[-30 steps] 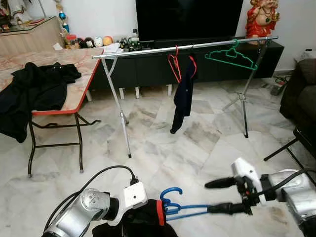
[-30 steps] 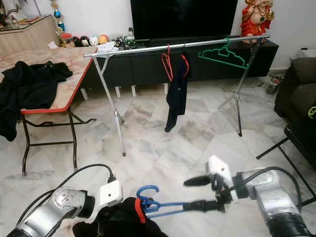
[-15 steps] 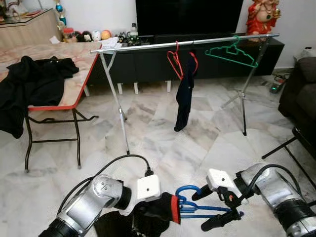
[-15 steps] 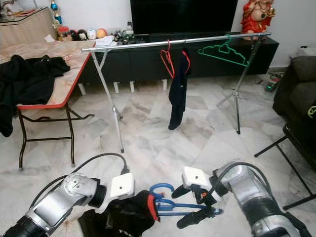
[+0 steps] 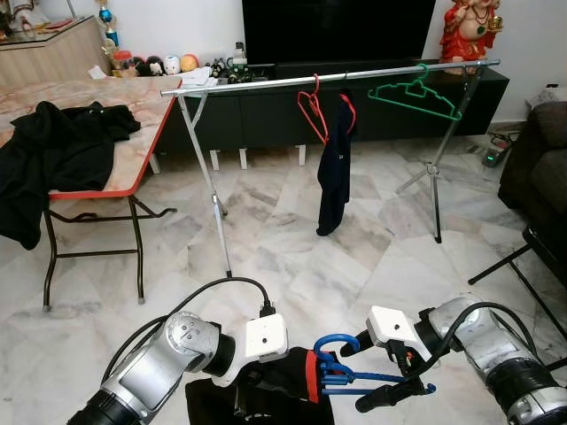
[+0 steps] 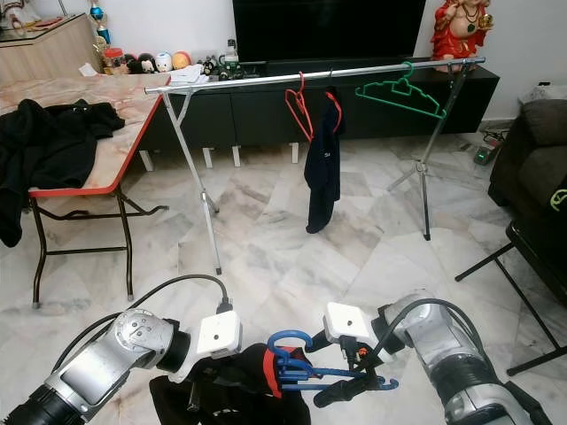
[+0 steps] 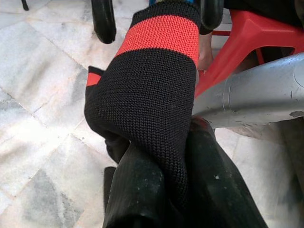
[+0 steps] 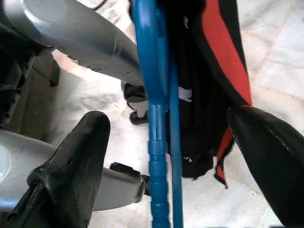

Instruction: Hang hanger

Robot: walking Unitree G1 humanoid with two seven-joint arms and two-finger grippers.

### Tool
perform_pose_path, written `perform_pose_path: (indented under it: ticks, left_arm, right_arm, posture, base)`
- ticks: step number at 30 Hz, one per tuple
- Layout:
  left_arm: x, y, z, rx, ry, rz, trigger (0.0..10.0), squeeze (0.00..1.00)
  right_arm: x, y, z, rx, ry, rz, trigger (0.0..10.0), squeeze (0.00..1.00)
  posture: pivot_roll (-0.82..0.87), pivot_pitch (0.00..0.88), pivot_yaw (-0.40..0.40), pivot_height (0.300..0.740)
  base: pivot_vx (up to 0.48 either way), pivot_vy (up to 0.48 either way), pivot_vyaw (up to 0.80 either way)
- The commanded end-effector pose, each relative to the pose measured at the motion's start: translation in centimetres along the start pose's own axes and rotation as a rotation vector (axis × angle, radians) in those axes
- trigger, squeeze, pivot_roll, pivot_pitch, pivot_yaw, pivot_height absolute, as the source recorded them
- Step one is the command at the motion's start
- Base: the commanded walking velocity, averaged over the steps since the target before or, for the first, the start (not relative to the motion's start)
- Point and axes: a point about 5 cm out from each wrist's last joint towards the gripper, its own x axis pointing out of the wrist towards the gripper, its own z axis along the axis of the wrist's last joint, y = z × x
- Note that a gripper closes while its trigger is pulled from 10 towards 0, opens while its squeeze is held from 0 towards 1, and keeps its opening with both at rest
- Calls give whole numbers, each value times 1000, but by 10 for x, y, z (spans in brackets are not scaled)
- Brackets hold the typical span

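A: Blue plastic hanger (image 5: 354,379) low over the marble floor (image 5: 292,266), hook up, lying across between both arms, black knit garment with a red band (image 5: 297,388) on its left end.
B: Grippers?
A: Right gripper (image 5: 370,372): black fingers (image 8: 71,166) spread apart, straddling the blue bar, not pressing it. Left gripper (image 7: 156,19): fingers apart, either side of the red-banded cloth.
B: Where's the rail?
A: Long silver clothes rail (image 5: 266,82) on a tripod stand, well ahead across open floor. It carries a red wire hanger (image 5: 312,111), a dark hanging garment (image 5: 335,168) and a green plastic hanger (image 5: 416,96); its left stretch is bare.
B: Edges?
A: Folding table with a red edge (image 5: 133,173) at left, black clothes (image 5: 58,155) draped off it. Dark sofa (image 5: 536,168) at right.
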Motion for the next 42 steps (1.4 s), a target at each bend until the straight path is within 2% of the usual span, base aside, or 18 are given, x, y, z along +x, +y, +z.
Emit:
perform_pose_path:
  ticks: [1, 4, 5, 6, 7, 8, 9, 10, 11, 30, 31, 32, 33, 34, 35, 39, 40, 42]
  left_arm:
    - [-3, 3, 6, 30, 5, 2, 10000, 0]
    - [-2, 2, 6, 30, 6, -1, 10000, 0]
    - [-2, 2, 6, 30, 5, -3, 10000, 0]
    - [-2, 2, 6, 29, 4, -4, 10000, 0]
    - [-1, 2, 6, 29, 4, -4, 10000, 0]
    - [-1, 1, 6, 27, 4, -5, 10000, 0]
    - [-1, 1, 6, 27, 4, -5, 10000, 0]
    - [-1, 1, 6, 26, 4, -5, 10000, 0]
    - [-1, 1, 6, 26, 4, -5, 10000, 0]
    - [3, 3, 11, 25, 1, -4, 10000, 0]
    - [3, 3, 11, 22, 0, -1, 10000, 0]
    - [3, 3, 11, 21, 0, 0, 10000, 0]
    - [3, 3, 11, 21, 0, 0, 10000, 0]
    - [3, 3, 10, 21, 0, 0, 10000, 0]
    - [3, 3, 11, 21, 0, 0, 10000, 0]
    - [3, 3, 11, 22, 0, 2, 10000, 0]
    - [4, 4, 11, 22, 0, 3, 10000, 0]
    - [4, 4, 11, 23, 0, 3, 10000, 0]
  right_arm:
    - [-6, -3, 8, -33, -21, -6, 10000, 0]
    - [-4, -6, 12, -42, -50, -29, 10000, 0]
    - [-4, -7, 15, -35, -82, -23, 9098, 0]
    - [-3, -7, 16, -32, -91, -18, 9098, 0]
    - [-3, -7, 17, -31, -94, -15, 4824, 0]
    - [-2, -7, 16, -34, -90, -9, 1412, 0]
    - [-1, -7, 16, -35, -88, -10, 1686, 0]
    - [0, -7, 16, -39, -87, -14, 3765, 0]
    - [1, -8, 17, -45, -87, -23, 10000, 0]
    - [27, -3, 14, -59, -85, 5, 10000, 0]
    - [27, -2, 12, -56, -73, 10, 9059, 0]
    - [27, -2, 11, -55, -70, 10, 4471, 0]
    - [27, -1, 9, -59, -49, 9, 3098, 0]
    - [27, -1, 8, -62, -34, 8, 3098, 0]
    - [27, 0, 6, -68, -19, 8, 1647, 0]
    - [26, -1, 3, -72, 4, -14, 1765, 0]
    - [26, -1, 3, -66, -3, -18, 0, 0]
    - [26, -1, 3, -64, -2, -19, 0, 0]
  posture:
    - [-76, 23, 54, 740]
    - [-76, 19, 54, 740]
    - [-76, 19, 54, 740]
    - [-74, 17, 54, 740]
    - [-75, 15, 53, 740]
    - [-75, 14, 52, 740]
    - [-75, 14, 52, 740]
    - [-74, 13, 52, 740]
    - [-73, 13, 51, 740]
    - [-67, 10, 50, 740]
    - [-66, 11, 49, 740]
    - [-66, 11, 49, 740]
    - [-66, 11, 49, 740]
    - [-66, 11, 49, 740]
    - [-68, 11, 49, 740]
    - [-68, 12, 49, 740]
    - [-69, 14, 50, 740]
    - [-69, 14, 51, 740]
  base:
    - [0, 0, 0]
    - [0, 0, 0]
    - [0, 0, 0]
    - [0, 0, 0]
    - [0, 0, 0]
    - [0, 0, 0]
    - [0, 0, 0]
    - [0, 0, 0]
    - [0, 0, 0]
    - [0, 0, 0]
    - [0, 0, 0]
    - [0, 0, 0]
    - [0, 0, 0]
    - [0, 0, 0]
    - [0, 0, 0]
    - [0, 0, 0]
    - [0, 0, 0]
    - [0, 0, 0]
